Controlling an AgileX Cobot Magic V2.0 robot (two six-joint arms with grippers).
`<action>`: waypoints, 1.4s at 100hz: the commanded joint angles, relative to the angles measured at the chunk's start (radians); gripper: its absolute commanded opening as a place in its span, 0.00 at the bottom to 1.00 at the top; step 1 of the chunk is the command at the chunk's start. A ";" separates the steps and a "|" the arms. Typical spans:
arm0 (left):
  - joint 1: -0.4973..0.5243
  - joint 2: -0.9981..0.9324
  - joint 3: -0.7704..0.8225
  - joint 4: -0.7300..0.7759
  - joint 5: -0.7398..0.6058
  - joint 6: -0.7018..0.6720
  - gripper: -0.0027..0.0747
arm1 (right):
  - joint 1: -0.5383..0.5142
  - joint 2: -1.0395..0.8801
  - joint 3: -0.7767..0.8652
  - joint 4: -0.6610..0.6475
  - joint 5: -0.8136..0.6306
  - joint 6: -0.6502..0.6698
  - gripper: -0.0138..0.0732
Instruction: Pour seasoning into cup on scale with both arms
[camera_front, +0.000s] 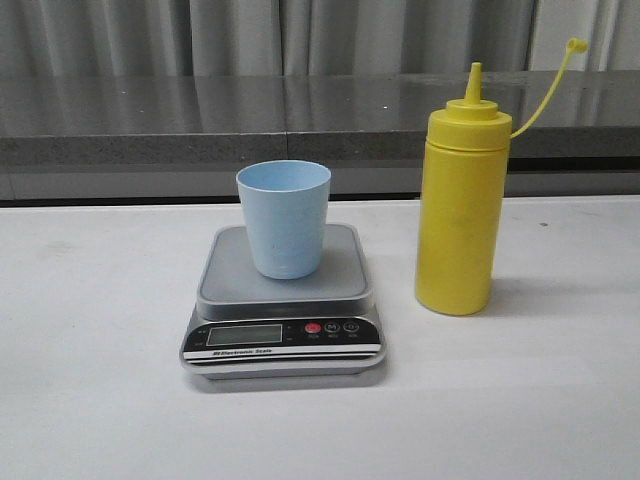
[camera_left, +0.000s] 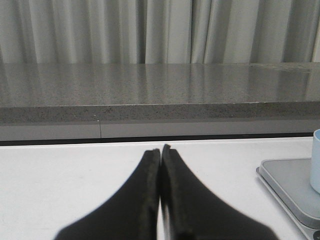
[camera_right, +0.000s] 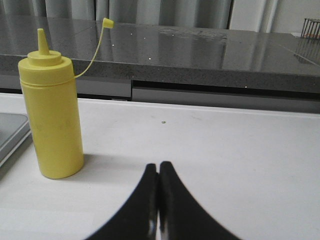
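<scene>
The pale blue cup (camera_front: 284, 218) stands upright on the grey platform of the scale (camera_front: 230, 280) at the table's middle. The yellow seasoning bottle (camera_front: 460, 220) stands upright to the right of the scale, its cap hanging off on a thin strap (camera_front: 548, 88). Neither gripper shows in the front view. In the left wrist view my left gripper (camera_left: 161, 149) is shut and empty, with the scale (camera_left: 287, 182) and the cup's edge (camera_left: 316, 160) off to one side. In the right wrist view my right gripper (camera_right: 159, 166) is shut and empty, apart from the bottle (camera_right: 54, 120).
The white table (camera_front: 100, 400) carries only the scale and the bottle. A grey stone ledge (camera_front: 150, 120) runs along the table's far edge, with pale curtains (camera_front: 200, 35) behind it.
</scene>
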 joint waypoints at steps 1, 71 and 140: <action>0.003 -0.029 0.041 -0.005 -0.083 -0.005 0.01 | -0.005 -0.019 -0.021 0.000 -0.083 -0.005 0.08; 0.003 -0.029 0.041 -0.005 -0.083 -0.005 0.01 | -0.004 -0.019 -0.028 0.004 -0.217 -0.003 0.08; 0.003 -0.029 0.041 -0.005 -0.083 -0.005 0.01 | -0.002 0.580 -0.512 0.050 -0.180 0.009 0.08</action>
